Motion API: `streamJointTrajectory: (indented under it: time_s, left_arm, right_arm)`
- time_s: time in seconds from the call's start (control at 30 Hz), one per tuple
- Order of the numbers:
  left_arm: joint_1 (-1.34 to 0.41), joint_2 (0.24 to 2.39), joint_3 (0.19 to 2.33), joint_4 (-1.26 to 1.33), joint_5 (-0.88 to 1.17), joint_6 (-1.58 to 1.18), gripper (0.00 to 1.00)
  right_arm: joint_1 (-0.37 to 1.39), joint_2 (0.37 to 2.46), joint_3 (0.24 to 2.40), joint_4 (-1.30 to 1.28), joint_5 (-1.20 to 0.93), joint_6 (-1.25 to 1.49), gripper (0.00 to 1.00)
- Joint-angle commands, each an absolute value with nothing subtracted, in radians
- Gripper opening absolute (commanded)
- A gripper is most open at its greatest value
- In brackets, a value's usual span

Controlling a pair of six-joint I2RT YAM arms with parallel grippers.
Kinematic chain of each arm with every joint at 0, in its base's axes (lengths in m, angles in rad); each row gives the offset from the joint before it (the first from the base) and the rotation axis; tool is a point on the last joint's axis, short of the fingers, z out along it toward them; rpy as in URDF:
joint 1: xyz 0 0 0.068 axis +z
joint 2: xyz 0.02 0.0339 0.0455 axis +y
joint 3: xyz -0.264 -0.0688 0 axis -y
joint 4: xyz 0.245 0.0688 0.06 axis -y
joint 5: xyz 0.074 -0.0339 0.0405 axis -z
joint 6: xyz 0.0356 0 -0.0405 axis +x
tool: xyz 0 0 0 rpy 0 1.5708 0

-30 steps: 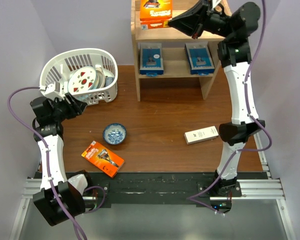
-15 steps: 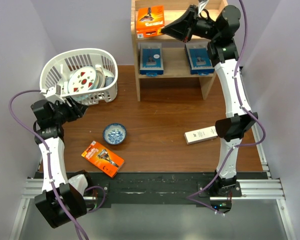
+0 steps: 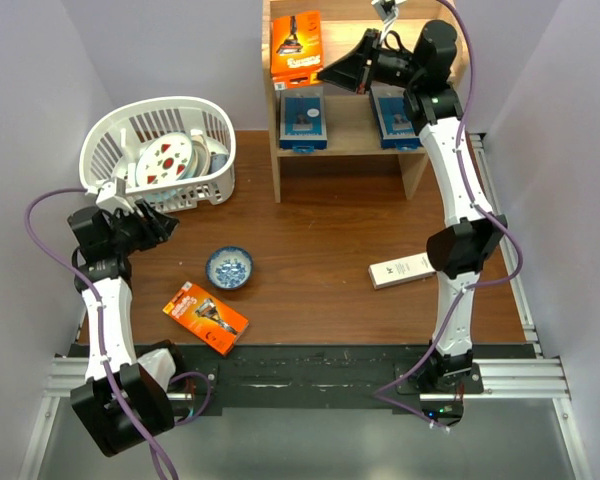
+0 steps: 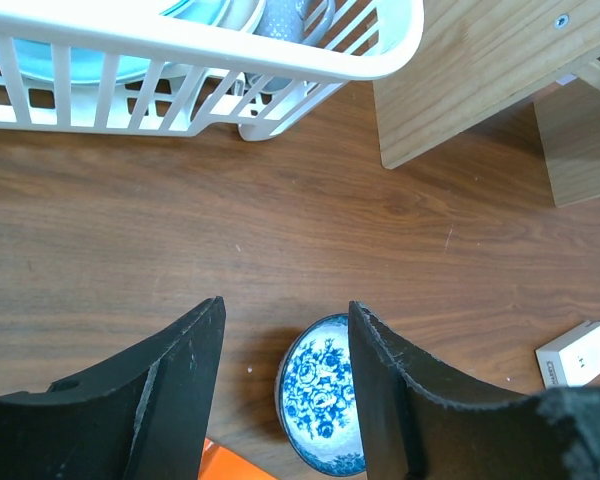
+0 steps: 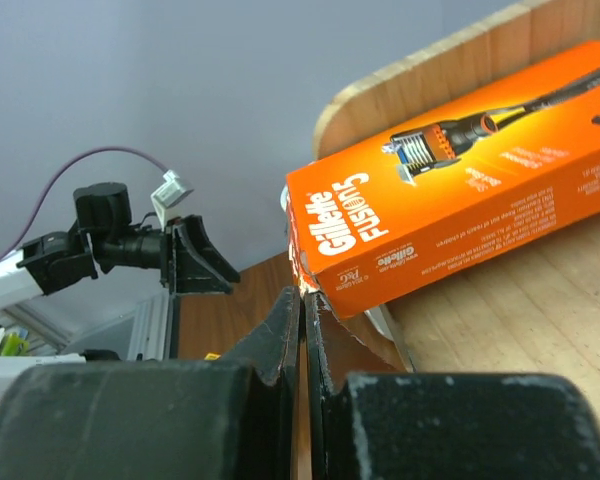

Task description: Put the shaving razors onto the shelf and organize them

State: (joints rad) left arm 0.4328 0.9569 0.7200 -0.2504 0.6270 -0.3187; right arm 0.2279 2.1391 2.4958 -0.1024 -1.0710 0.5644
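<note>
Right claw [image 3: 323,72], shut, tips at orange razor pack [image 3: 296,45] corner on shelf [image 3: 348,130].

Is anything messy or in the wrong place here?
Yes. One orange razor pack lies crooked on the table near its front edge. It looks left out, because the other orange pack sits up on the shelf.

white basket [image 3: 194,189]: back left, plates [image 3: 164,160] inside | blue-patterned bowl [image 3: 229,268]: on table [image 3: 330,235], centre-left | white box [image 3: 402,270]: right
</note>
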Motion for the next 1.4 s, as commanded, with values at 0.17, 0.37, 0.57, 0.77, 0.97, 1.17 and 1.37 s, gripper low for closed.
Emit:
streamJointTrajectory:
  time_s: [0.17,0.37,0.57,0.77,0.97,1.17,1.37]
  left_arm:
    - [0.445,0.963,0.701,-0.178,0.663,-0.337,0.57]
    - [0.445,0.973,0.69,-0.155,0.667,-0.35,0.57]
    - [0.446,0.977,0.69,-0.149,0.672,-0.353,0.57]
    - [0.448,0.971,0.689,-0.155,0.672,-0.353,0.57]
    - [0.448,0.959,0.684,-0.167,0.672,-0.344,0.57]
    - [0.448,0.954,0.675,-0.16,0.672,-0.348,0.57]
    - [0.449,0.956,0.673,-0.152,0.675,-0.351,0.57]
  right_arm:
    - [0.212,2.137,2.525,-0.14,-1.012,0.511,0.0]
    - [0.18,2.117,2.504,-0.141,-1.019,0.518,0.0]
    - [0.172,2.092,2.47,-0.13,-1.028,0.532,0.0]
    - [0.172,2.094,2.457,-0.133,-1.025,0.542,0.0]
    - [0.173,2.077,2.438,-0.132,-1.017,0.546,0.0]
    - [0.178,2.054,2.424,-0.15,-0.99,0.548,0.0]
    - [0.189,2.048,2.424,-0.164,-0.982,0.529,0.47]
